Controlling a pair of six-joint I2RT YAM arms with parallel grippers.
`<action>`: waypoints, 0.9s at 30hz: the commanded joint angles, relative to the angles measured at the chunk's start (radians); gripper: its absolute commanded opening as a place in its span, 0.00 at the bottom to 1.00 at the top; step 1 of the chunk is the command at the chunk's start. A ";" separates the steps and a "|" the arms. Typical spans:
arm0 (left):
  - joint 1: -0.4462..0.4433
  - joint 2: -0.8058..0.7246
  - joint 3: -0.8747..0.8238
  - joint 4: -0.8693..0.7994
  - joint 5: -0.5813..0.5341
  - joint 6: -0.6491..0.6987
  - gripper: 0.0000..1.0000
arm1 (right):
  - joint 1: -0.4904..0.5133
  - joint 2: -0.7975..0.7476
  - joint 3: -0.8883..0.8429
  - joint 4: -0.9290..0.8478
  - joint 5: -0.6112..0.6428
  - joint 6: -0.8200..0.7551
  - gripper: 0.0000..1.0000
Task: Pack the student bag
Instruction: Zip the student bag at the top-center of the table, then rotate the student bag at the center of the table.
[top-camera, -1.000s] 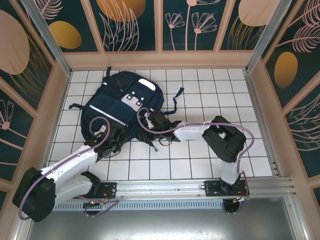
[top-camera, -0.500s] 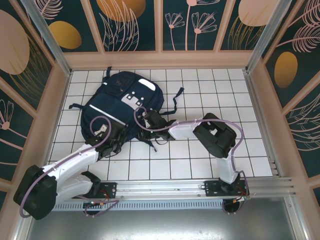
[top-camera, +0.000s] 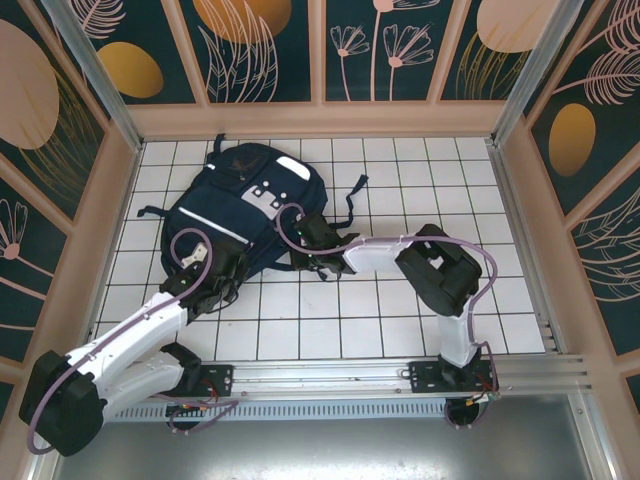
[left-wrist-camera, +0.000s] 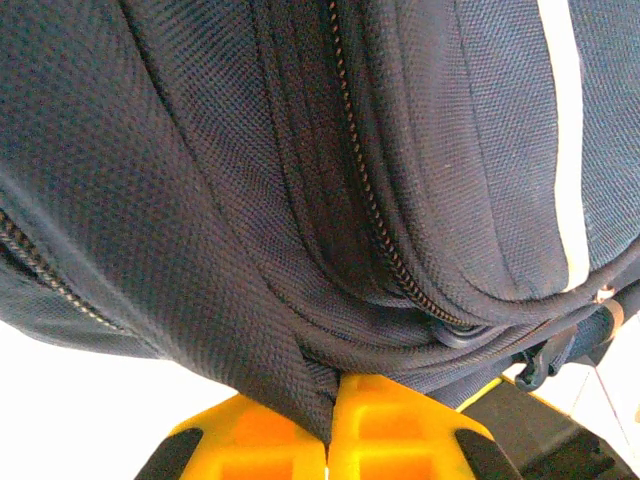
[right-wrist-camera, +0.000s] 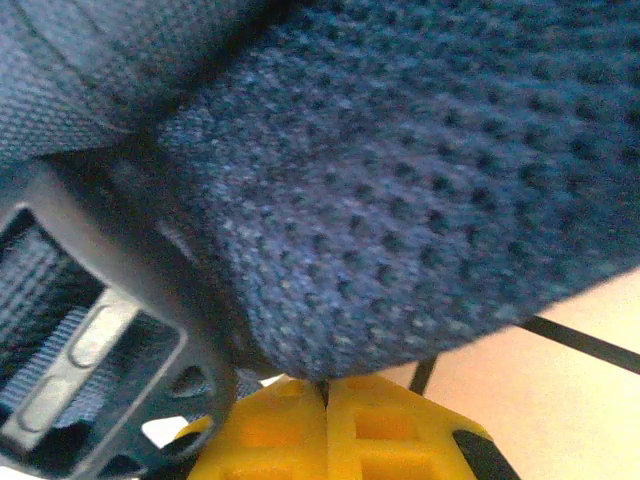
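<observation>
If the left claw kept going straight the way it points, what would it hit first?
The student bag, immediately: the left gripper is closed on a fold of its navy fabric, with more bag straight ahead.

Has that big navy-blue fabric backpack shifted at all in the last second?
Yes. Against the white tile grid, the navy-blue fabric backpack has its near edge drawn back toward the far wall; its top end stays put.

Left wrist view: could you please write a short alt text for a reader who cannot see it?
A fold of a large navy-blue fabric backpack is pinched between the two yellow fingers of the left gripper, shut together at the bottom edge. A dark zipper runs down the fabric, and a white reflective stripe runs down the right side.
</observation>
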 joint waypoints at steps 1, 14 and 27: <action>0.012 -0.056 0.012 -0.112 -0.124 0.020 0.00 | -0.130 -0.013 -0.041 -0.129 0.172 0.027 0.00; -0.079 0.202 0.135 0.269 0.158 0.076 0.00 | -0.166 -0.237 -0.092 -0.100 0.226 -0.098 0.56; -0.208 0.477 0.481 0.150 0.099 0.220 0.80 | -0.318 -0.714 -0.315 -0.051 0.408 -0.157 0.86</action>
